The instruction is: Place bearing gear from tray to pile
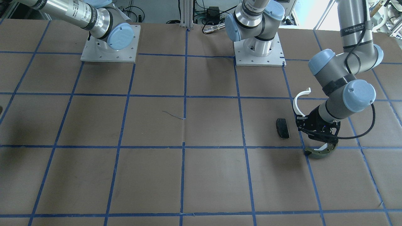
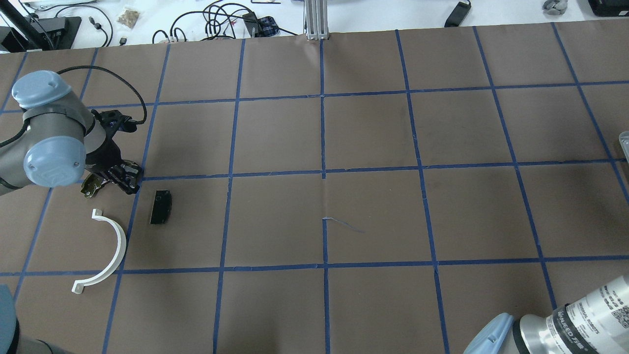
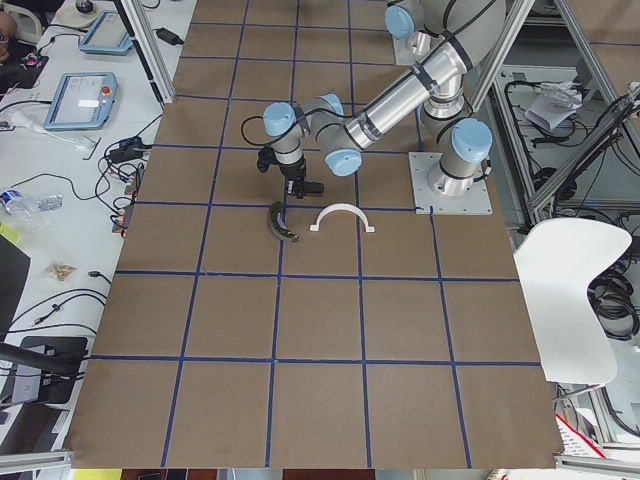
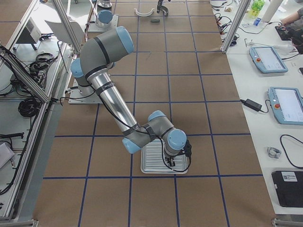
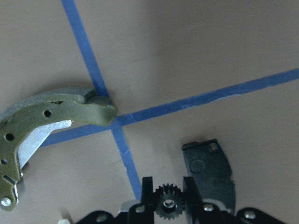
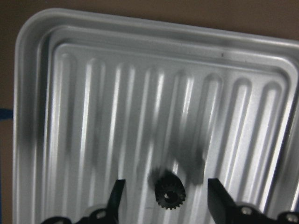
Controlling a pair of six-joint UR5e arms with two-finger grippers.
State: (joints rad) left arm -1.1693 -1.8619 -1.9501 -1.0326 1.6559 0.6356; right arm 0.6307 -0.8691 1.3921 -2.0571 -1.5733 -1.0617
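Currently, the left gripper is closed on a small black toothed bearing gear, which is clamped between both fingers over the brown paper table top at the pile. Its height above the paper cannot be told.

The olive-green curved metal brake shoe lies to one side of the fingers. The small black rectangular pad lies just beside them on the other, and the white plastic half-ring lies near.

Recommended procedure:
- Lower until the gear is close to the paper, in the gap between shoe and pad.
- Part the fingers slowly; a round toothed part released from height will probably roll.
- Retract straight up, clear of the pad.

The right gripper stands open over the ribbed silver metal tray, with one finger on either side of a second black bearing gear. Centre that gear between the fingers before closing, and grip across the teeth.
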